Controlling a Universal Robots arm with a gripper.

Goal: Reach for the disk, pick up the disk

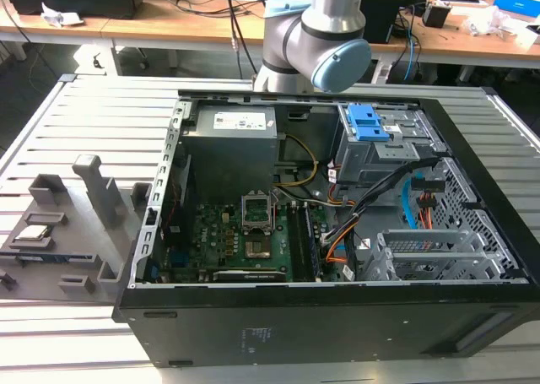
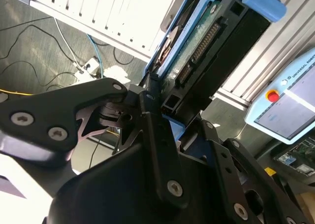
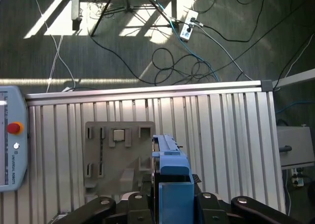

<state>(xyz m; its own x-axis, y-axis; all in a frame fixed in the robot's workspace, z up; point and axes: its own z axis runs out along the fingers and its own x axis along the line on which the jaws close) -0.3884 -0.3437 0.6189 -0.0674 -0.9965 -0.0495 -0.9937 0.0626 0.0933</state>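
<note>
The disk (image 2: 209,39) is a flat drive in a blue plastic frame, with its green circuit-board side showing in the second wrist view. My gripper (image 2: 177,106) is shut on its upper end, a black finger (image 2: 150,93) pressed against either face. In the first wrist view the disk's blue frame edge (image 3: 172,177) stands upright between the gripper's black links (image 3: 172,207), held high above the slatted table (image 3: 231,135). The exterior view has my arm's base and shoulder behind the open computer case (image 1: 321,304).
A grey fixture plate (image 3: 118,155) with a small silver chip (image 3: 118,135) lies on the table below the held disk, at the exterior view's left (image 1: 67,232). The case's drive cage with blue latch tabs (image 1: 371,122) is at its back right. A teach pendant (image 3: 12,145) rests at the table's edge.
</note>
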